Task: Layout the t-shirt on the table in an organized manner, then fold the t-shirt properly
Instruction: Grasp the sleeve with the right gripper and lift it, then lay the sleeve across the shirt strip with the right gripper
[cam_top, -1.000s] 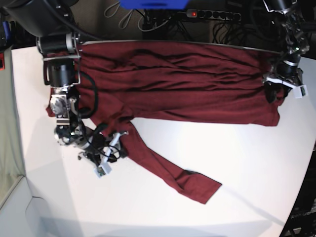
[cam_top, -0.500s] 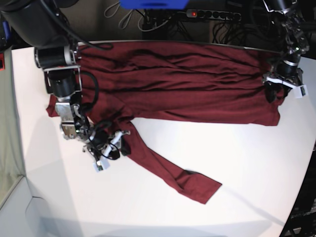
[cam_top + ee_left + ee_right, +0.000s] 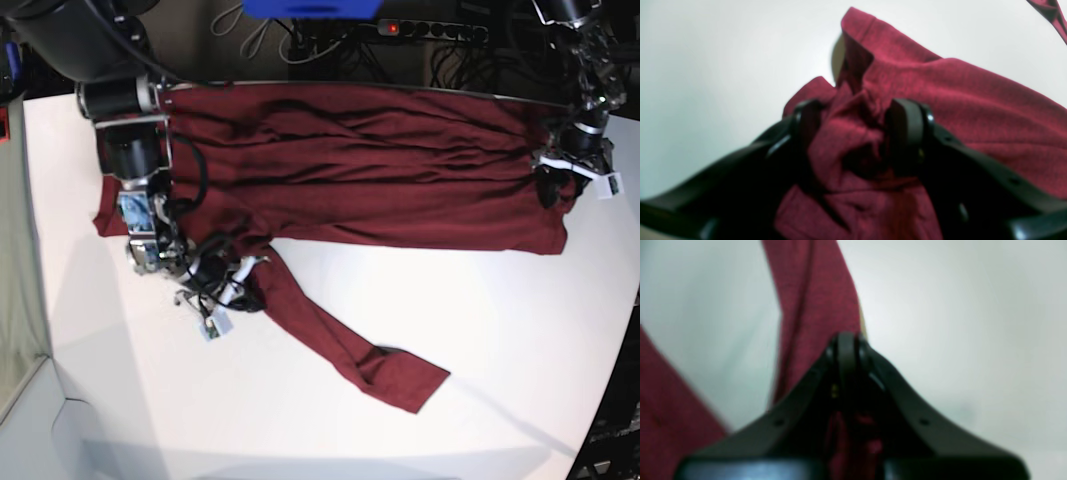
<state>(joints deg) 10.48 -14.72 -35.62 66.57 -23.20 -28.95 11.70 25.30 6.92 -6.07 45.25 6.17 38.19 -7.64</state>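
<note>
Base view, left to right: my right gripper (image 3: 243, 287) sits at the root of the long sleeve, where it leaves the body of the t-shirt (image 3: 370, 175). From there the sleeve runs diagonally down and away to the right, toward the near edge of the table (image 3: 480, 330), so its long axis points off from my tool. My right arm is the nearer one to that sleeve. The shirt body lies in a wrinkled band along the far edge.

Right wrist view: jaws are pressed together on a fold of the sleeve cloth.

Far right: my left gripper (image 3: 560, 180) is at the shirt's end corner. Left wrist view shows a bunched wad of cloth between the 2 fingers (image 3: 907, 133), jaws half open over it, so it does not grip the shirt.

Versus 1 second ago: my right gripper stood apart beside the sleeve, further down-left; now it has shifted in and clamped. The left is unchanged.
</note>
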